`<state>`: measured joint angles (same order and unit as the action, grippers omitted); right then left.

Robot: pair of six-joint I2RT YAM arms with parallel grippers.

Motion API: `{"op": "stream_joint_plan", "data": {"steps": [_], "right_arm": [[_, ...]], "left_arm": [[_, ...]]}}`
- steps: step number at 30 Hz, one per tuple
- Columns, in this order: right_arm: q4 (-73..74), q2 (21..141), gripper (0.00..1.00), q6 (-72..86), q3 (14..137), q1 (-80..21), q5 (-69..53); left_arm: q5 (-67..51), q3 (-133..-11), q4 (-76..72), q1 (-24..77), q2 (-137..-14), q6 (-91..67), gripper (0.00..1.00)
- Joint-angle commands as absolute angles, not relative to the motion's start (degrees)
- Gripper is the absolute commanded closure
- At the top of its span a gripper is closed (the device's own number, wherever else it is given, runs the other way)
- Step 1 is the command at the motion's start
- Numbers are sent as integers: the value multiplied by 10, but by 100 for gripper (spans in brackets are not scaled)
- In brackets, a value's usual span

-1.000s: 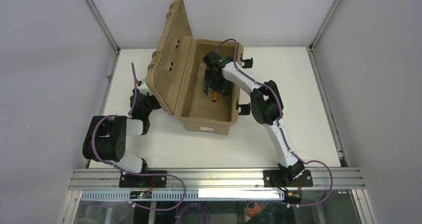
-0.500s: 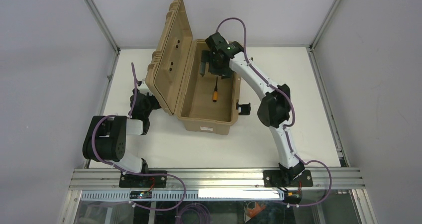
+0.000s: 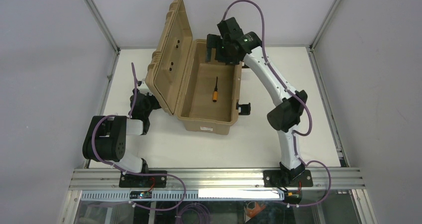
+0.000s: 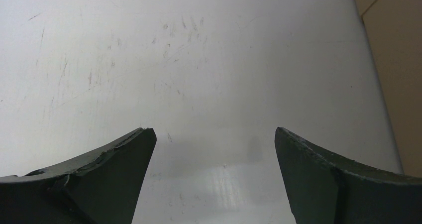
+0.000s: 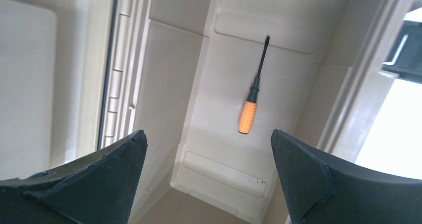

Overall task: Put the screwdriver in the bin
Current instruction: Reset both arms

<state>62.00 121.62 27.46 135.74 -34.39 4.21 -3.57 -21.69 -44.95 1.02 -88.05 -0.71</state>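
The screwdriver [image 3: 216, 91], orange handle and thin black shaft, lies on the floor of the open tan bin [image 3: 185, 115]. It shows in the right wrist view [image 5: 249, 112] lying free, well below the fingers. The bin's ribbed lid [image 3: 166, 59] stands open on the left. My right gripper [image 3: 219, 44] is open and empty, raised above the bin's far end; it shows in its own view [image 5: 209, 139]. My left gripper [image 4: 214, 139] is open and empty over bare table, tucked behind the lid in the top view [image 3: 142, 104].
Black latches [image 3: 244, 107] stick out from the bin's right long side, one also showing in the right wrist view [image 5: 405, 50]. Grey enclosure walls and metal posts ring the white table [image 3: 308, 114]. The bin's lid hinge [image 5: 117, 74] runs down the left of the right wrist view.
My right gripper let go of the screwdriver inside the bin, then rose and drew back toward the bin's far end. The screwdriver stays on the bin floor. The left arm has not moved.
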Motion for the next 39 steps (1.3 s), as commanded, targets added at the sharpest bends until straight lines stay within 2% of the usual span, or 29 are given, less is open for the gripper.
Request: {"op": "stream_joint_plan", "data": {"steps": [1, 10, 18, 29, 39], "right_arm": [[609, 1146, 0, 235, 1387, -331, 33], [611, 1070, 1, 198, 1342, -280, 56], [574, 995, 0, 180, 1232, -210, 64], [446, 883, 0, 173, 994, -117, 104], [355, 850, 0, 170, 828, -80, 113]], "left_arm": [[-48, -214, -471, 7, -863, -13, 1], [-48, -214, -472, 7, -863, -13, 1], [-48, -214, -471, 7, -863, -14, 1], [-49, -214, -471, 7, -863, -13, 1], [-48, -214, -471, 7, -863, -13, 1]]}}
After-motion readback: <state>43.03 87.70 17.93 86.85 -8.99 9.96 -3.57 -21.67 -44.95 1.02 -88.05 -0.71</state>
